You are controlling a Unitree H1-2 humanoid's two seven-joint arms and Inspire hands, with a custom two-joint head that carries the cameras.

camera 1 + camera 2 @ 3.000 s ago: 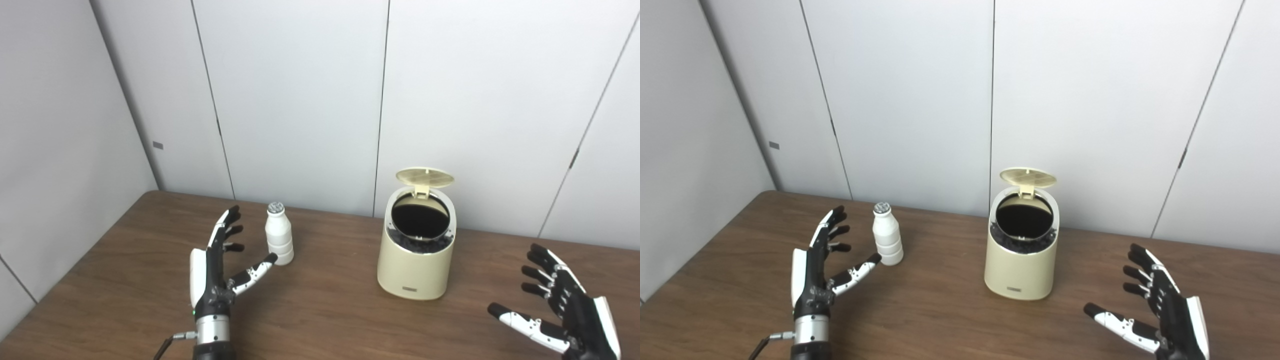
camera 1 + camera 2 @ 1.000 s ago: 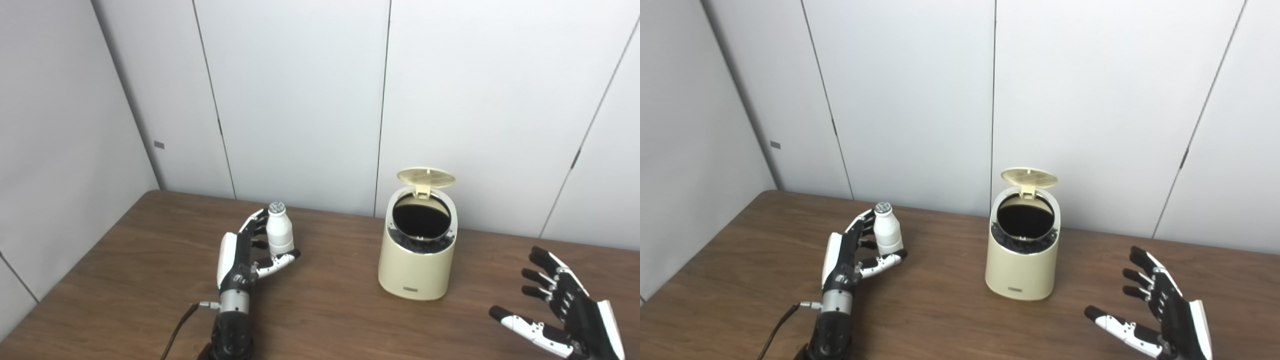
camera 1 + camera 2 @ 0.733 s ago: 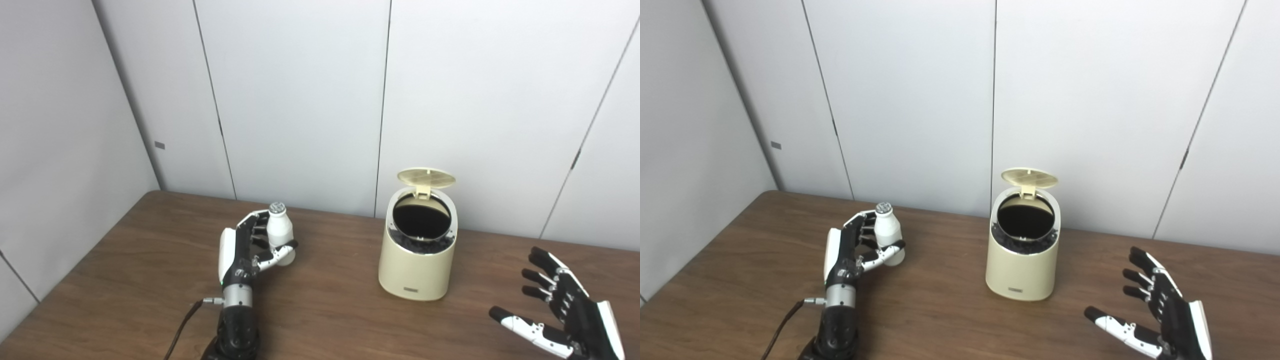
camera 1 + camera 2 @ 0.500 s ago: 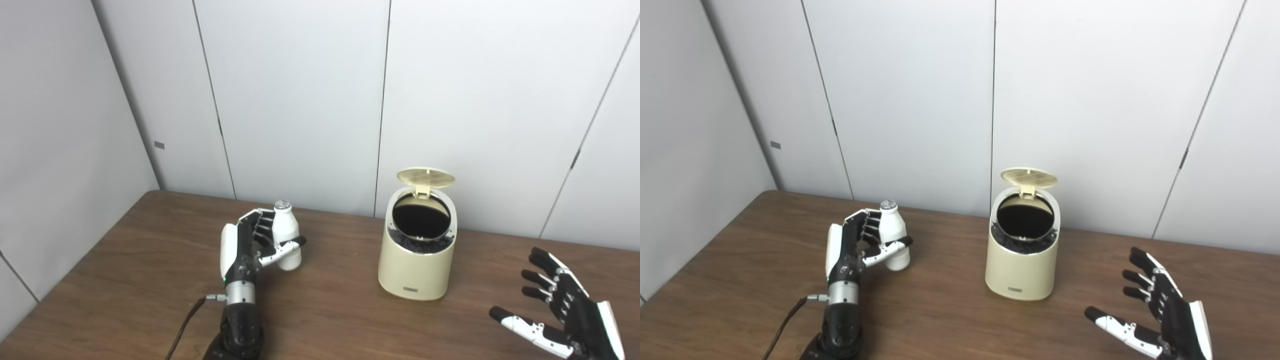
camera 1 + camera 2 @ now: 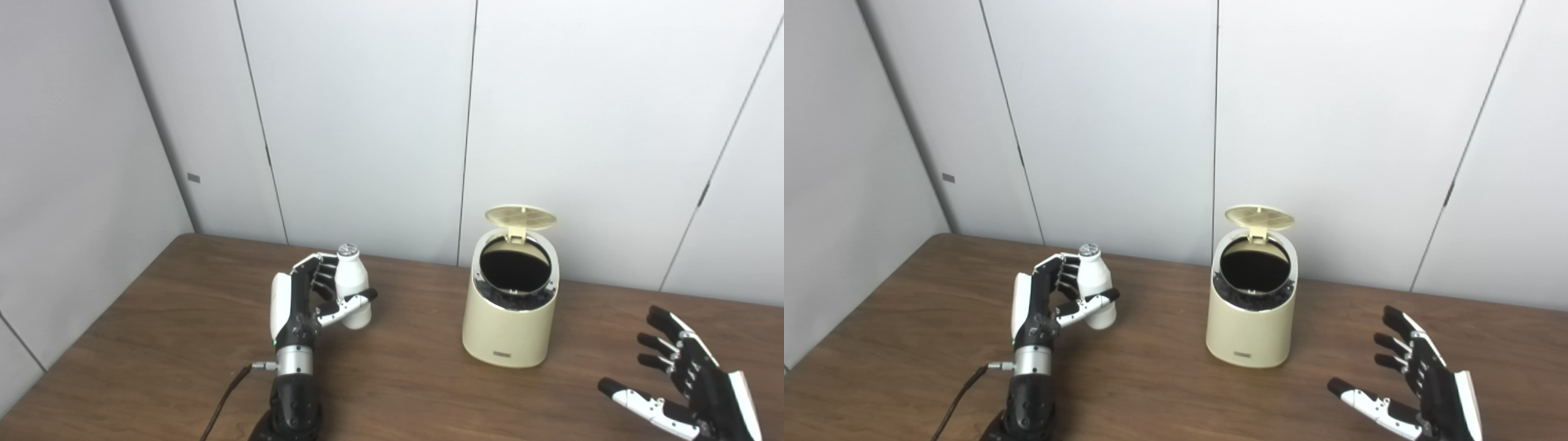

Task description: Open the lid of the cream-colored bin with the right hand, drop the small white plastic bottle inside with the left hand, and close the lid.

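One small white plastic bottle (image 5: 352, 286) clamped upright in my left hand (image 5: 299, 300), one cream-colored bin (image 5: 510, 315) with lid (image 5: 520, 216) up, my right hand (image 5: 689, 383) empty, fingers spread

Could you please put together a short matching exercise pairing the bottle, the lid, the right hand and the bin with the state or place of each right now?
Things:
1. bottle
2. lid
3. right hand
4. bin

States or places:
A. open, fingers spread, holding nothing
B. standing on the table, its dark inside showing
C. flipped up at the back of the opening
D. held upright in the left hand, to the left of the bin

Pairs: 1-D, 2-C, 3-A, 4-B
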